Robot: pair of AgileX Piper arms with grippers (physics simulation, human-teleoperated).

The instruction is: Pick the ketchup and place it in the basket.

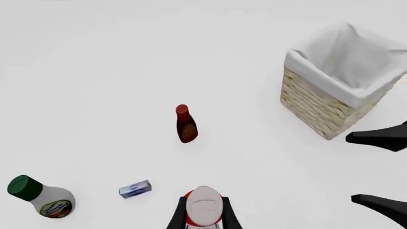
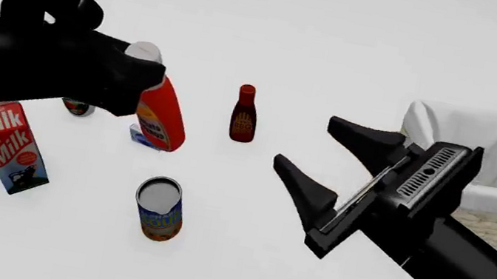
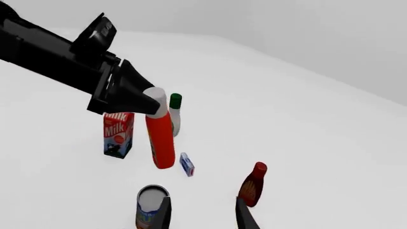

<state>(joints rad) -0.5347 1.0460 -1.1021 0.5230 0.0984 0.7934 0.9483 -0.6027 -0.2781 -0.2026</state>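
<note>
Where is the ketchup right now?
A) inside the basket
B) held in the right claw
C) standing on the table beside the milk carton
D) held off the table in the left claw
D: the left claw is shut on the ketchup near its cap, and the bottle hangs tilted above the table, away from the basket.

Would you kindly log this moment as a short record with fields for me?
ketchup: lifted off the table, tilted, held near its cap
left gripper: shut on the ketchup
right gripper: open, holding nothing
basket: upright on the table, nothing visible inside
dark-red bottle: standing on the table, apart from the ketchup
milk carton: upright
can: upright
</note>
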